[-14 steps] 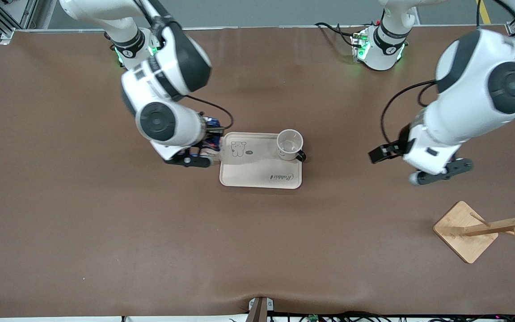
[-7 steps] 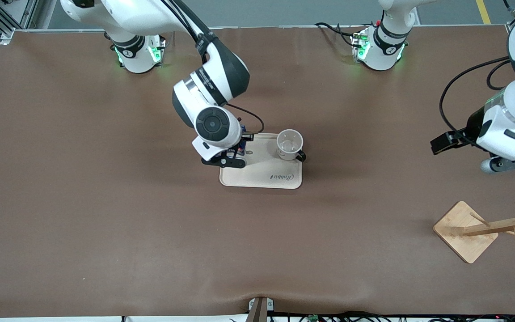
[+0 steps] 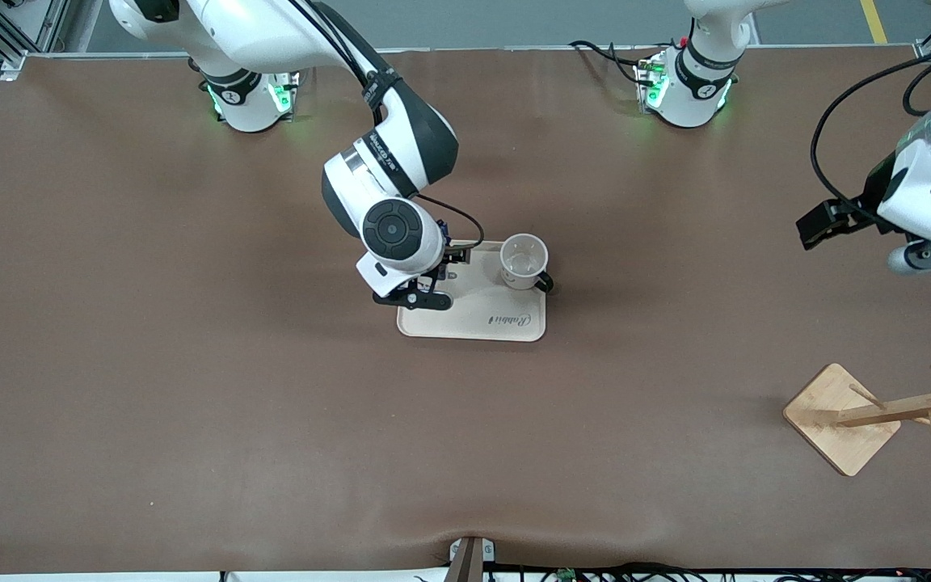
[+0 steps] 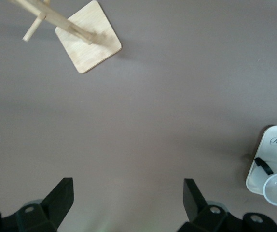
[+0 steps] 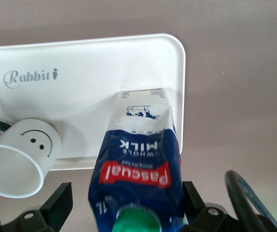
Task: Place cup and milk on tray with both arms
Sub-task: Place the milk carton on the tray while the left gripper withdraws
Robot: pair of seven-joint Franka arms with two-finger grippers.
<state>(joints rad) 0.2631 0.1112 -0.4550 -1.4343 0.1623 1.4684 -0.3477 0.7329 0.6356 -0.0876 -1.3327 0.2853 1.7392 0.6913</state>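
Since 1 second ago the right arm has carried the milk in from the bench beside the tray to a spot over it, while the left arm has swung away toward its own end of the bench. In the right wrist view the carton stands upright with its base on the tray, at the end toward the right arm. The right claw sits at cap height with its fingers spread apart on either side of the carton, a gap showing at only one flank, so it looks freshly let go. The cup already stands on the tray at the end toward the left arm, its handle pointing off the tray edge.

By its look, the carton is light, tall and narrow-footed, with thin card walls that would dent under a hard squeeze; a hold across the 2 flat sides just under the green cap suits it best. A nudge on withdrawal could tip it.

High above bare bench, the left claw waits wide open and empty, the wooden rack nearby.
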